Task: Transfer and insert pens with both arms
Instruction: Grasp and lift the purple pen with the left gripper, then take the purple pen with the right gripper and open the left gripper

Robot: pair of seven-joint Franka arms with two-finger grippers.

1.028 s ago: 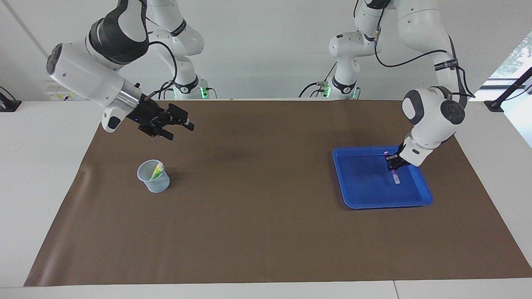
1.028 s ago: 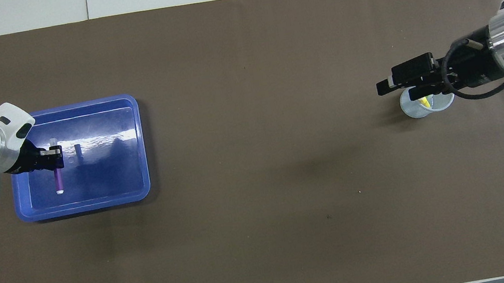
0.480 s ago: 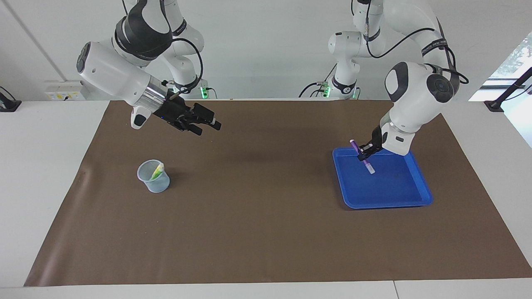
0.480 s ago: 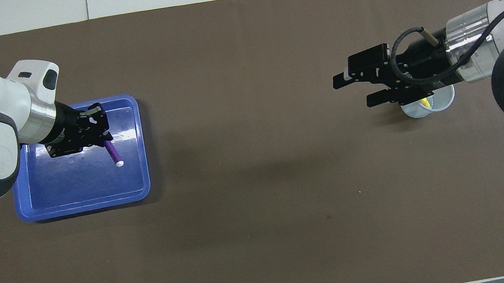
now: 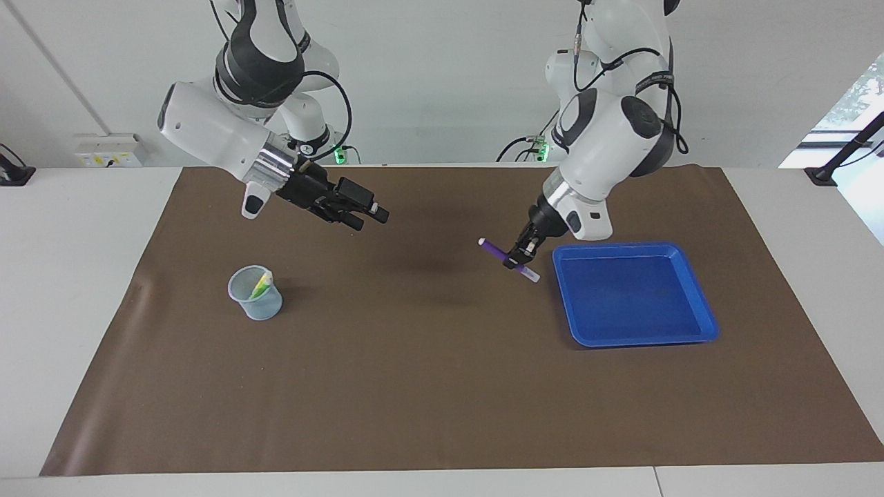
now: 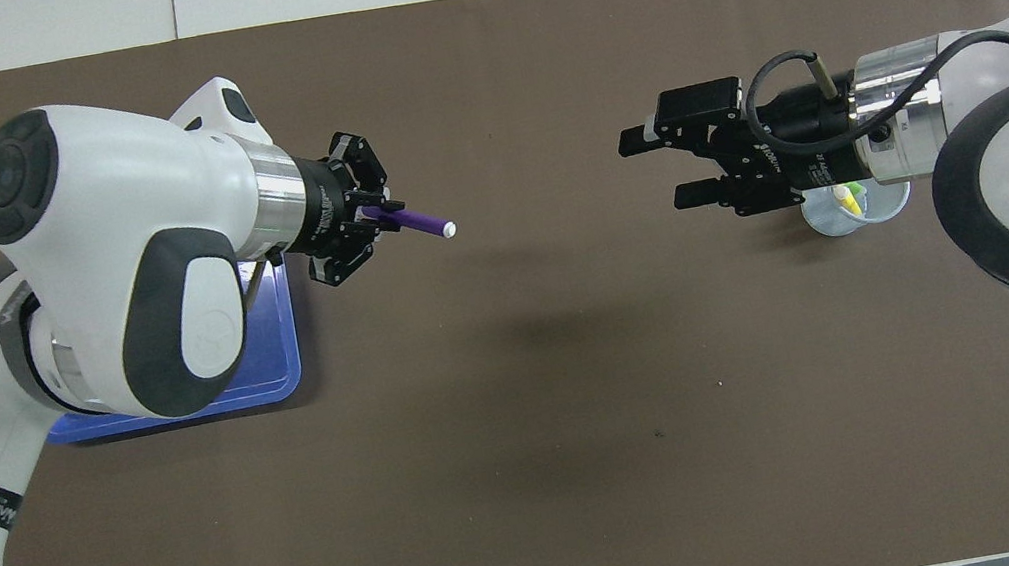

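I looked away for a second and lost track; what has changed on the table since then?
The left gripper, shut on the purple pen, lifted it out of the blue tray and carried it over the mat toward the middle. The open right gripper also swung toward the middle. The cup with the green and yellow pens stayed put.

From overhead, you could see only one corner of the blue tray (image 6: 274, 360); the left arm (image 6: 130, 282) covered the rest. The right arm (image 6: 903, 114) hid part of the clear cup (image 6: 834, 221), and the green pen (image 5: 260, 286) in that cup was mostly masked there beside the yellow pen (image 6: 848, 198). The gripping fingers hid the purple pen's (image 6: 420, 223) rear end. Both arms ran off the picture's edge.
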